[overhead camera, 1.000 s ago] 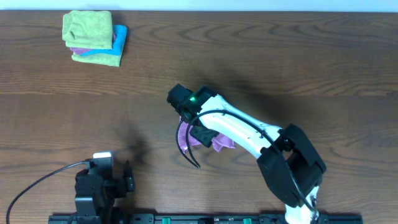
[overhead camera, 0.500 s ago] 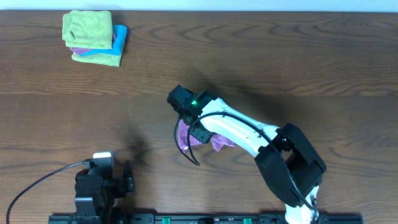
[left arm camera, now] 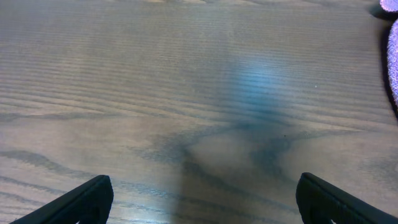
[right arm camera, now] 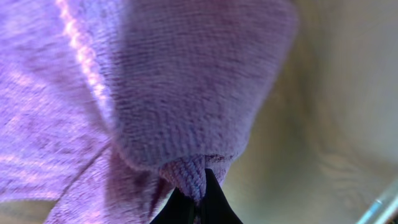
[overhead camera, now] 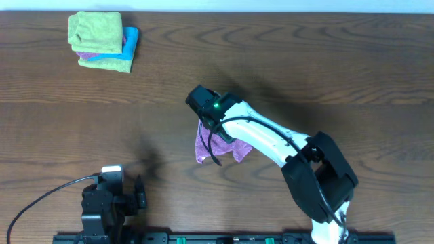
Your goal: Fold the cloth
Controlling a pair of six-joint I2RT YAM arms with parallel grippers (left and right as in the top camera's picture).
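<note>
The lilac cloth (overhead camera: 203, 146) lies bunched near the table's middle, partly hidden under my right arm. My right gripper (overhead camera: 207, 120) sits over its far left part. In the right wrist view the cloth (right arm camera: 186, 81) fills most of the frame, and the right gripper (right arm camera: 200, 202) is shut, pinching a fold of its edge between the dark fingertips. My left gripper (overhead camera: 112, 196) rests at the near left edge, well away from the cloth. In the left wrist view the left gripper (left arm camera: 205, 208) stands wide open over bare wood, and a sliver of the cloth (left arm camera: 393, 56) shows at the right border.
A stack of folded cloths sits at the back left corner, a lime-green one (overhead camera: 95, 30) on top with a bright blue one (overhead camera: 131, 41) beneath. The dark wooden table (overhead camera: 325, 61) stretches around. A cable (overhead camera: 41, 200) runs to the left arm.
The right gripper has closed on the cloth's edge and shifted slightly right and back. The cloth now shows more on its left side. The left arm has not moved.
</note>
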